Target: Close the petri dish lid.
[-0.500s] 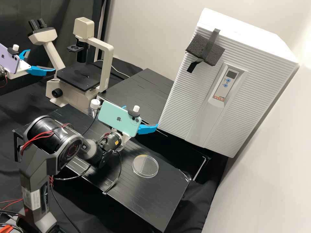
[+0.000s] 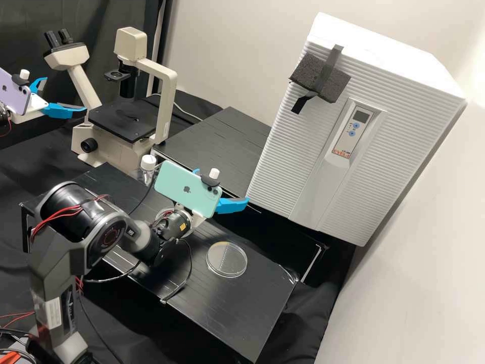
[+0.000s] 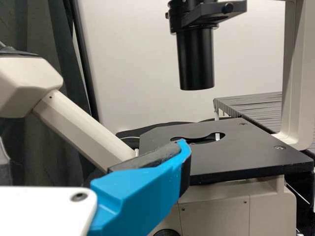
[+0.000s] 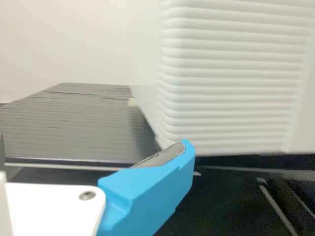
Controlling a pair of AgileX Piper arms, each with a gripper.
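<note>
The petri dish (image 2: 227, 259) lies flat on the black worktop (image 2: 252, 313), outside both pairs of jaws, nearer the right gripper (image 2: 228, 186) than the left gripper (image 2: 66, 93) but touching neither. Each gripper's jaws stand apart, with nothing between them.
</note>
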